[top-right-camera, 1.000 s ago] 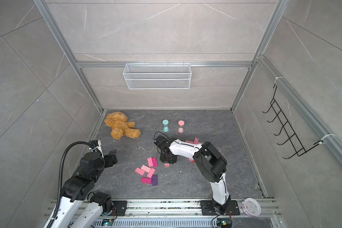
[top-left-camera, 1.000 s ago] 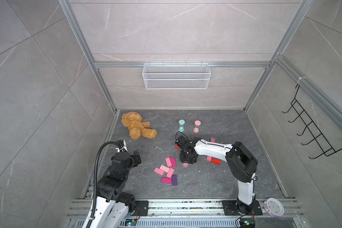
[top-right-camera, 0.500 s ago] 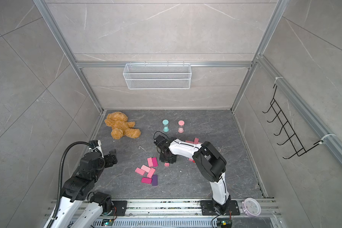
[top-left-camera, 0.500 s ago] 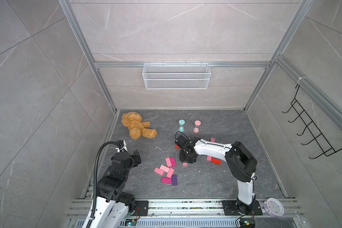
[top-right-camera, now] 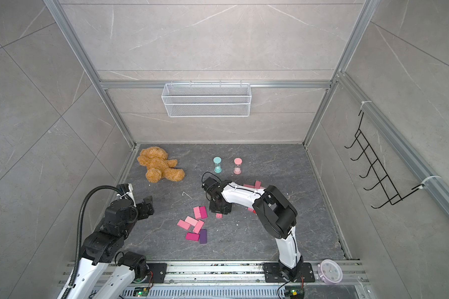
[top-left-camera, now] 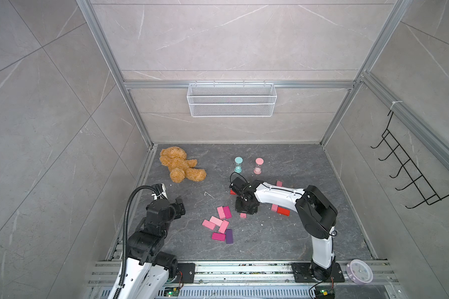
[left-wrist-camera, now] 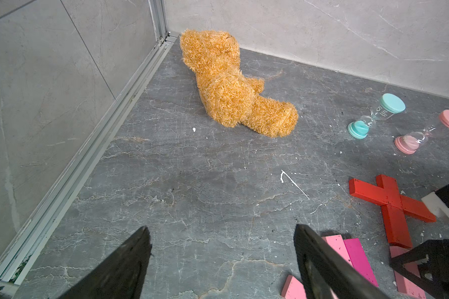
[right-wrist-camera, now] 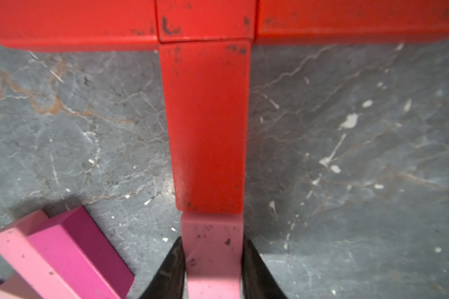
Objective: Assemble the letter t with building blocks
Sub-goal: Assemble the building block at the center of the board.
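My right claw [right-wrist-camera: 213,243]: clamped on the sides of one light pink block [right-wrist-camera: 210,227], whose far end touches the foot of the red stem [right-wrist-camera: 208,124] below the red crossbar [right-wrist-camera: 75,23]. Hazards, as I judge them: any forward push would shove the stem askew; a crooked release would drag the pink block out of line; a low retreat could clip the loose pink and magenta blocks [right-wrist-camera: 62,248] nearby. My left claw [left-wrist-camera: 221,229]: spread wide, empty, well apart.

both top views: overhead, whole floor [top-left-camera: 270,248] | wrists: near floor, right seemingly closest
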Robot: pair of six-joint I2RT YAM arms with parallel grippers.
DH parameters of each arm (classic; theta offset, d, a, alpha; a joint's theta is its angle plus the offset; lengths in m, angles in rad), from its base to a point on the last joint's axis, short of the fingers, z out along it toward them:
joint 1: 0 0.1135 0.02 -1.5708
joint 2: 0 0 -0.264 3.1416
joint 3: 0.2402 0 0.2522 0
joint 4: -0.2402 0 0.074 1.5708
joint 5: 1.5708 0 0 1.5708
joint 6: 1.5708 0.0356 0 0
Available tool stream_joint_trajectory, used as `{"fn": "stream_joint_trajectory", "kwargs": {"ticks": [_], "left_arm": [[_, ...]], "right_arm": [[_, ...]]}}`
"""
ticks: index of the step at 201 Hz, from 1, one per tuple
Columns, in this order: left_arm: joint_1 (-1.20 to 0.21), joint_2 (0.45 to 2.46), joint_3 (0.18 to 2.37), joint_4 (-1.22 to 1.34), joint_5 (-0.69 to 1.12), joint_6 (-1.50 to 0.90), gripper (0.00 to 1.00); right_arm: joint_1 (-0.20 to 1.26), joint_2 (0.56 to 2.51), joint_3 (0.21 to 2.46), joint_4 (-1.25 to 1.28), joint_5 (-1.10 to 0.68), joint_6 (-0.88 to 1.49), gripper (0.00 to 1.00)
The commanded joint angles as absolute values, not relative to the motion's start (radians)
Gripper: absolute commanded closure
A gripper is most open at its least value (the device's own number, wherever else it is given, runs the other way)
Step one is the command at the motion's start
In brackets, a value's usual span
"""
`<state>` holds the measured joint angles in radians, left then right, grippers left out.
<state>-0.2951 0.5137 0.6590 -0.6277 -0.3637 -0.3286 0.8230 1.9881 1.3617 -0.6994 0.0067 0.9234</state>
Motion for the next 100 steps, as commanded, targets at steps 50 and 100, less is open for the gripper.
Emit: {"fn": "stream_joint_trajectory", "kwargs": {"ticks": [50,100], "left_arm": [[-0.299,0.505,0.673,-0.609,-0.362,-0.311,0.11],[-0.299,0.506,0.672,-0.609,-0.364,-0.310,0.11]], "right_arm": [[0.812,2.021,1.379,-0.698,0.025,0.937,0.63],[0.811,2.025,1.381,-0.702,0.025,0.931,0.63]]}}
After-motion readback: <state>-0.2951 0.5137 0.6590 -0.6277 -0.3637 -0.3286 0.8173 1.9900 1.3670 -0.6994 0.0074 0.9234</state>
